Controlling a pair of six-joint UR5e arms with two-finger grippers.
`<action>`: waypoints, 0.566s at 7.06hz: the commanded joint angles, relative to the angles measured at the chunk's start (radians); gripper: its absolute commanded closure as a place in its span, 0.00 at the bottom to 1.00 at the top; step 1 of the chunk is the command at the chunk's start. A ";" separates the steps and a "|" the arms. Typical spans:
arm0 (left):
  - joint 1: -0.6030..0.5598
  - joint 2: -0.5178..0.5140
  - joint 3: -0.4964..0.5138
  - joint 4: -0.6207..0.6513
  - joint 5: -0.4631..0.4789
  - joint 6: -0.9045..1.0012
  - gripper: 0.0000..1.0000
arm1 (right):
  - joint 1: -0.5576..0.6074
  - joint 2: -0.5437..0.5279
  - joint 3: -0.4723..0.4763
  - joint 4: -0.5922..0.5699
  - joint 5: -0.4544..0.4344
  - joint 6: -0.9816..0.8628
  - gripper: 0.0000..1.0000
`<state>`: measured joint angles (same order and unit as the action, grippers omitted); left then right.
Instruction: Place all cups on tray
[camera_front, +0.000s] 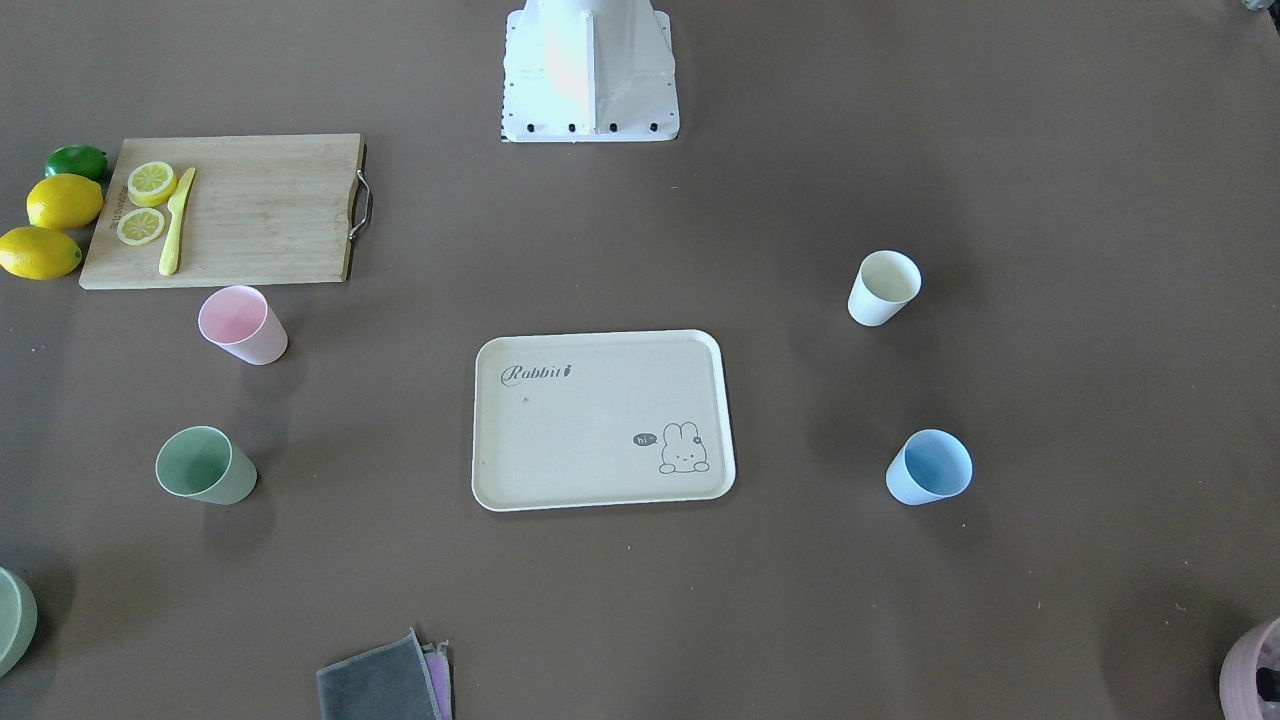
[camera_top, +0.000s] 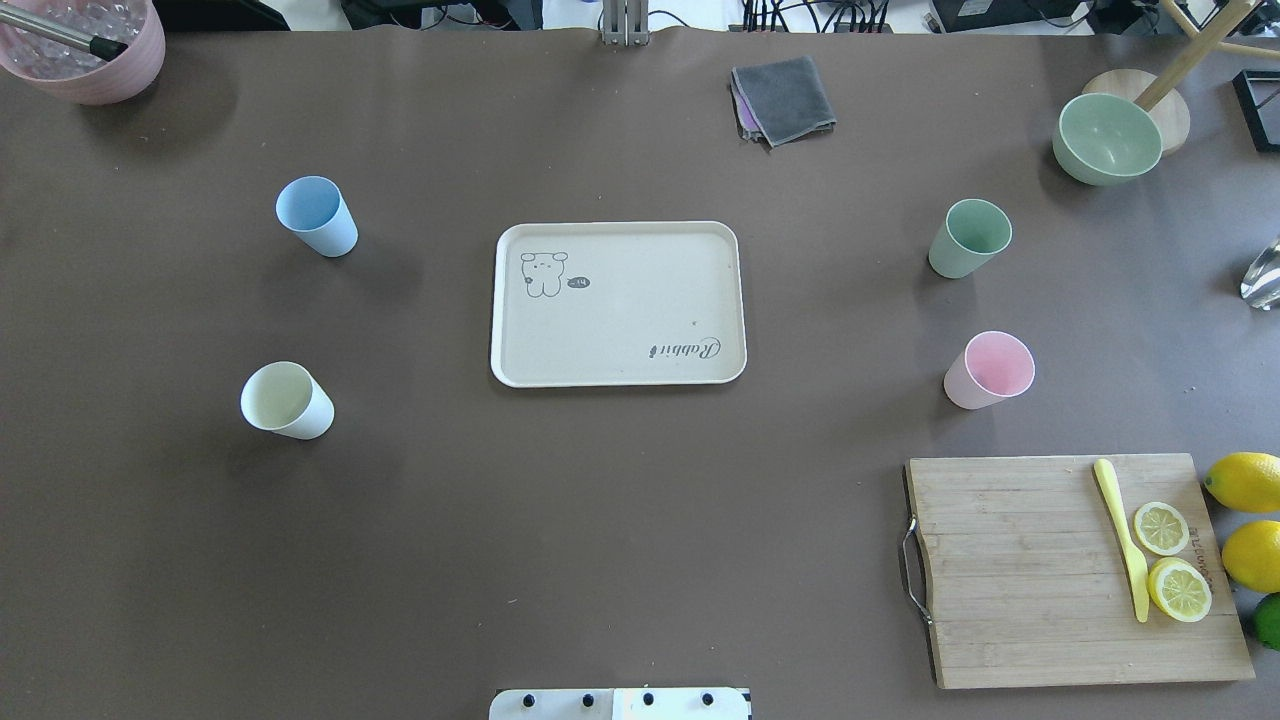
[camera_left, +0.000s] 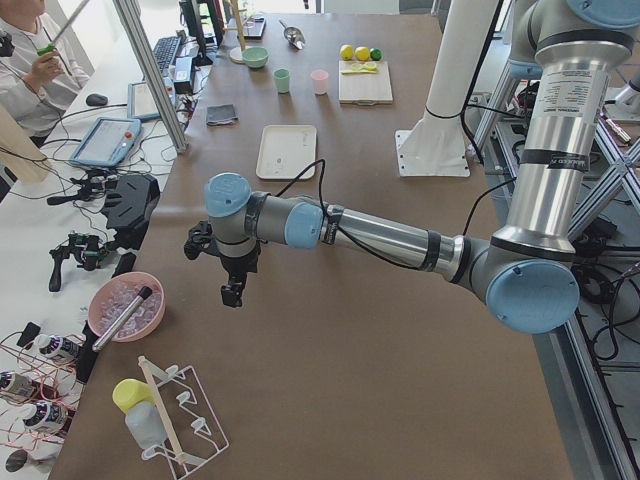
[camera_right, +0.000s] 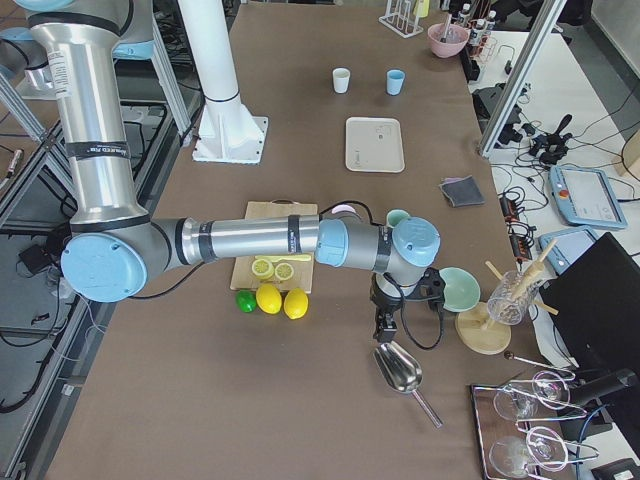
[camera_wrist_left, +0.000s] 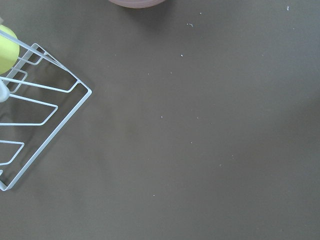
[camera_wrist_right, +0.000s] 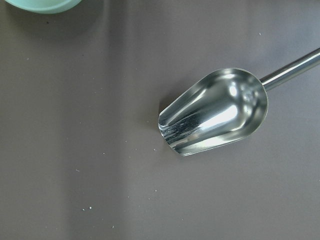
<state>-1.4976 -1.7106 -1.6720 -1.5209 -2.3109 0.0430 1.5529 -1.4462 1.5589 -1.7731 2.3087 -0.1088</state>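
Your left gripper (camera_left: 231, 292) hangs out at the table end by the wire rack (camera_wrist_left: 62, 68). Can't tell if it's open or closed, and same for the right gripper (camera_right: 383, 325) over the metal scoop (camera_wrist_right: 215, 112). Nothing's on the tray (camera_top: 620, 330): cream cup (camera_top: 287, 400) and blue cup (camera_top: 316, 215) stand well to its left, green cup (camera_top: 968, 238) and pink cup (camera_top: 988, 370) well to its right. Those tapered cups look light, so an off-centre pinch could tip one. The pink one's also near the cutting board (camera_top: 1020, 570).

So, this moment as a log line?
tray: empty | pink cup, green cup, white cup, blue cup: off tray | left hand, right hand: away
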 joint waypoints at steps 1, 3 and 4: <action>-0.015 0.011 -0.006 0.010 -0.007 0.005 0.02 | 0.000 0.006 0.006 0.001 -0.002 0.003 0.00; -0.009 0.031 0.005 0.004 -0.001 -0.006 0.02 | -0.002 0.009 0.006 0.001 -0.002 0.004 0.00; -0.007 0.046 -0.009 -0.010 -0.001 -0.003 0.02 | -0.004 0.010 0.007 0.001 -0.002 0.004 0.00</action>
<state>-1.5059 -1.6789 -1.6709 -1.5196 -2.3119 0.0391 1.5505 -1.4381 1.5648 -1.7718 2.3075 -0.1045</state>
